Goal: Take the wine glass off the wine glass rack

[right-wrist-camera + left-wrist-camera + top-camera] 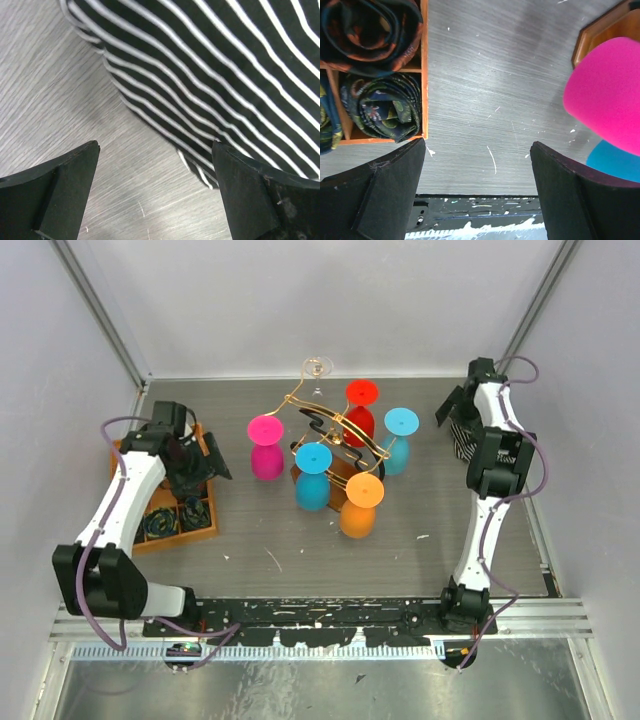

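My left arm bends over the orange tray (178, 537). My left gripper (477, 150) is released wide, holding nothing, next to a pink glass (610, 90). My right arm reaches to the far right; my right gripper (155, 145) is also spread wide and empty above a striped cloth (225, 75). The wine glass rack (335, 430) stands in the middle of the table. At it I count six wine glasses (360, 393): five coloured and one clear.
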Available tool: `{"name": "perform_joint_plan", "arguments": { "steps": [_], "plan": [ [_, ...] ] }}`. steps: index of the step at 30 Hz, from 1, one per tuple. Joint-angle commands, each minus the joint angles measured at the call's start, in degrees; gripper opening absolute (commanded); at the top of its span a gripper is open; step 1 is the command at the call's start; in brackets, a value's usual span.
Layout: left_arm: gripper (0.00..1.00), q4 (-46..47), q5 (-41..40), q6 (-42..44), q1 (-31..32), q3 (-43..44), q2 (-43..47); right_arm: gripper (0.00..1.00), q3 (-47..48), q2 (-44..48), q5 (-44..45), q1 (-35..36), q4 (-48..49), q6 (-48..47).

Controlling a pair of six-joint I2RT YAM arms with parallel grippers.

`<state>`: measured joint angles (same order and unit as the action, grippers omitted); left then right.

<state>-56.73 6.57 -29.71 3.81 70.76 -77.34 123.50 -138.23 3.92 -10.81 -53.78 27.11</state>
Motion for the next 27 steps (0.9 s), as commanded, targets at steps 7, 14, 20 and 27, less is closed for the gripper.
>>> {"name": "perform_joint_plan", "arguments": {
  "steps": [7,14,20,27],
  "plan": [
    [0.92,6.53,-0.67,-2.08,2.53,-5.53,-6.61,1.00,-12.01,24.78,3.89,6.11,10.04,0.71],
    [0.92,12.59,2.50,-3.33,5.67,-8.93,-11.91,1.00,-11.33,34.54,3.41,10.40,8.35,-1.45],
    [0.94,13.41,1.32,-3.97,6.82,-10.17,-16.22,1.00,-10.97,40.04,-5.01,16.82,8.46,-3.73],
    [0.95,10.17,-1.39,-3.28,3.82,-12.47,-19.42,1.00,-14.42,44.96,-11.26,23.12,8.89,-4.65]
  ]
}}
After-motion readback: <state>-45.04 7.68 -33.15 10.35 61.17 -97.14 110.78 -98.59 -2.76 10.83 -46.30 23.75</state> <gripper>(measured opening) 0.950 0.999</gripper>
